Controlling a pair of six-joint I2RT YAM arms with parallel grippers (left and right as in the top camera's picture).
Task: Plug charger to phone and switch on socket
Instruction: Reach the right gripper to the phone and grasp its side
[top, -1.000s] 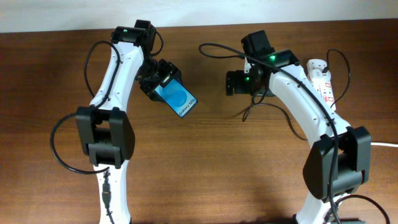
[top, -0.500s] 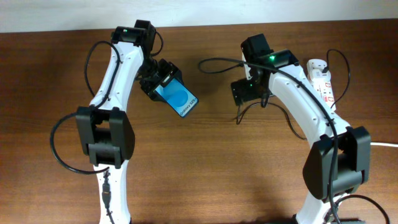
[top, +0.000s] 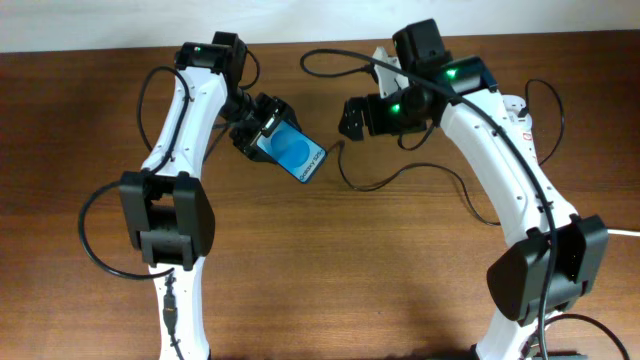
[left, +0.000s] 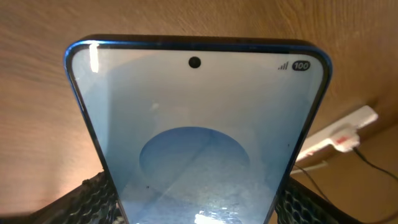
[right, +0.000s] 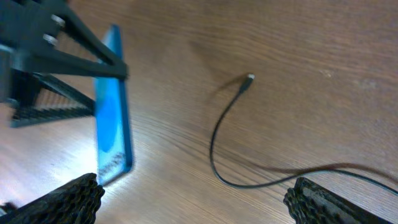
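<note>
Phone (top: 297, 158) is sitting in the left gripper (top: 257, 126) over the brown wooden table (top: 330, 270), which is spreading out on every side of the phone. The left arm (top: 186, 110) is reaching in from the phone's held end. Its fingers (left: 93, 199) are clenching the phone's long edges, and the left wrist view is showing the pads pressing both sides of the lit screen. The phone is tilting, its blue screen showing to the overhead camera and the end with the white text pointing away from the gripper. Whether that end is touching the table I cannot tell.

The right arm (top: 500, 162) is arching in on the other side of the phone. The right gripper (top: 352, 115) is hovering near the phone's free end, released: its fingers (right: 65, 202) are standing wide apart with only wood and cable showing between them.

The socket (left: 337, 131) is lying well apart from the phone, beyond the right arm, and is being partly hidden in the overhead view. The charger (right: 211, 149) is lying loose on the table, curving in toward the phone. Its connector (right: 249, 77) is resting on the wood near the phone's free end, apart from it and outside both grippers.
</note>
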